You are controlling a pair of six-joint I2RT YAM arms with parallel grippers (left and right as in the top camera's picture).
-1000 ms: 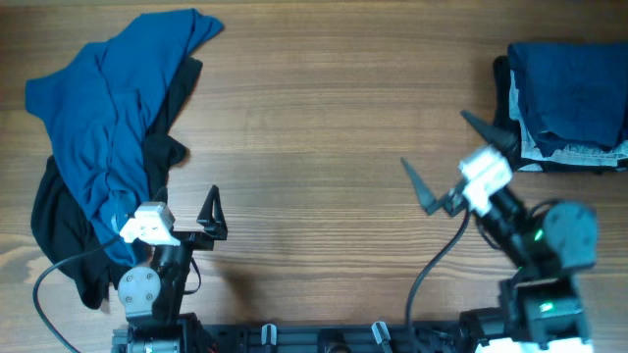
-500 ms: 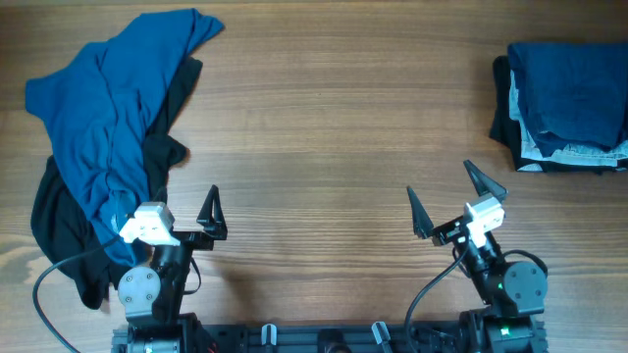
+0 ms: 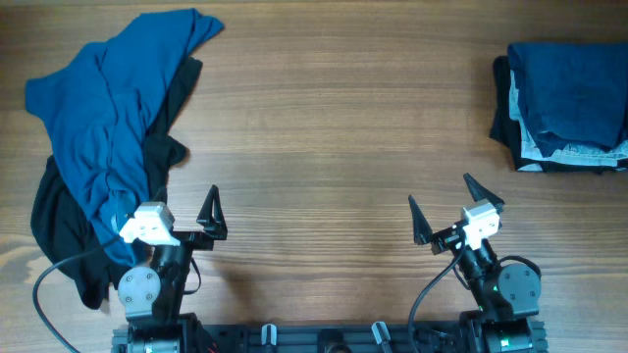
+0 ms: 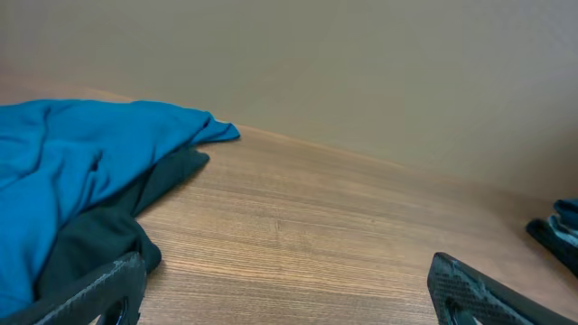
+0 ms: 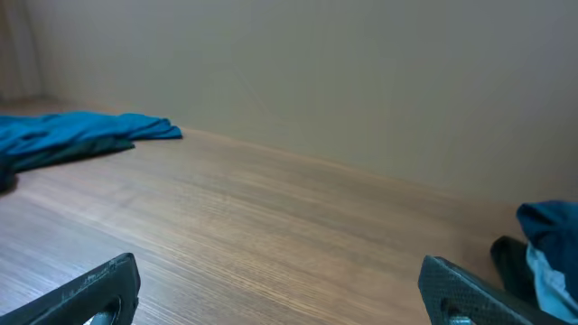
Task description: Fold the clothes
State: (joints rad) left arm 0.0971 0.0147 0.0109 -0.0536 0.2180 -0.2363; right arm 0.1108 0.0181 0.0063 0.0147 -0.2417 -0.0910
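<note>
A bright blue top (image 3: 103,118) lies crumpled at the far left over black pieces (image 3: 59,230). It also shows in the left wrist view (image 4: 81,171) with black cloth (image 4: 117,235) beside it. A folded stack (image 3: 569,93) sits at the far right: a dark navy garment on top, with light denim and black under it. My left gripper (image 3: 162,208) is open and empty at the front left, its left finger at the edge of the black cloth. My right gripper (image 3: 449,204) is open and empty at the front right, well short of the stack.
The wooden table (image 3: 324,127) runs between the pile and the stack. In the right wrist view the blue top (image 5: 81,131) lies far left and the stack's edge (image 5: 546,244) far right. A plain wall stands behind the table.
My right arm has pulled back from near the folded stack toward the front edge, gripper still open. The left arm and the clothes have not moved.
</note>
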